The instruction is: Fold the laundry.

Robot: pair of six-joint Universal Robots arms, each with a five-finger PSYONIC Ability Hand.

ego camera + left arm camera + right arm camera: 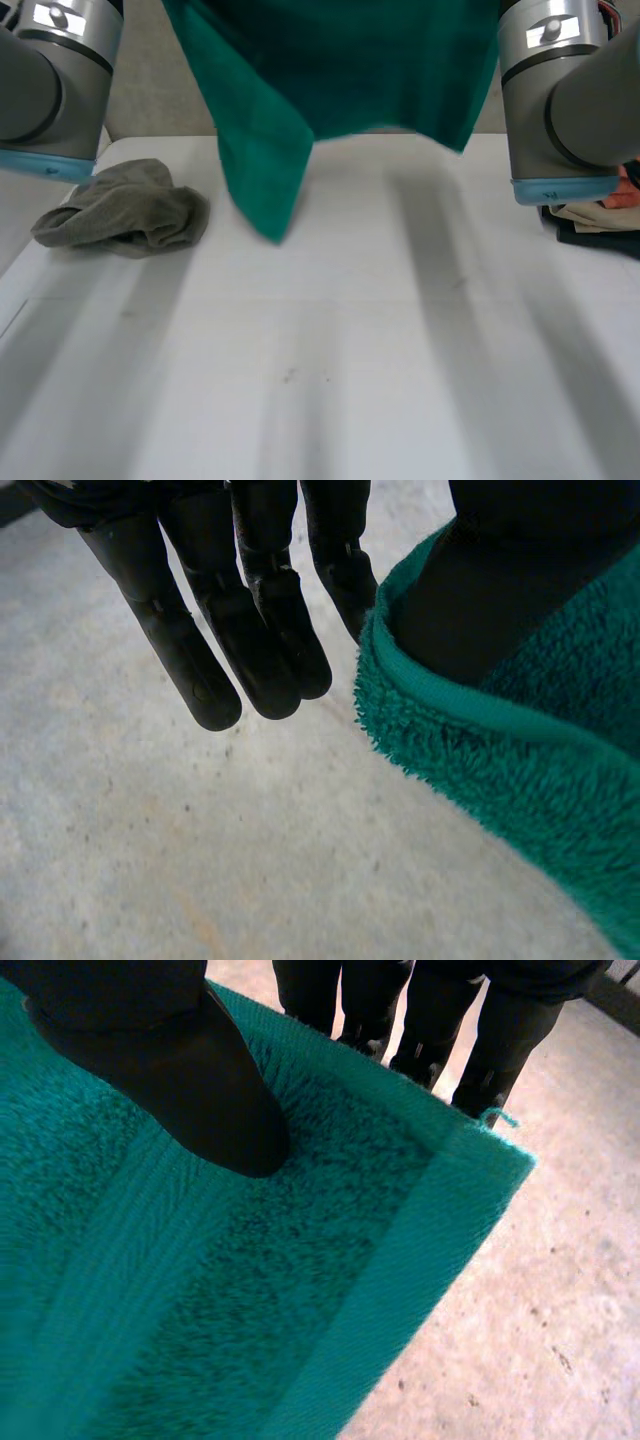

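Observation:
A green towel (pixel 330 80) hangs in the air above the far half of the white table (pixel 350 380), one lower corner drooping down on the left side. My left hand (pixel 250 630) pinches the towel's (pixel 500 770) hemmed edge between its thumb (pixel 500 570) and the nearest finger, while the other fingers hang straight beside the cloth. My right hand (pixel 190 1070) presses its thumb on top of the towel (pixel 250 1300) close to a corner, with the fingers (pixel 500 1040) behind the cloth, so it pinches that corner.
A crumpled grey cloth (pixel 125 210) lies on the table at the far left. A pile of dark and orange clothes (pixel 600 215) sits at the right edge. My left arm (pixel 50 80) and right arm (pixel 560 100) flank the towel.

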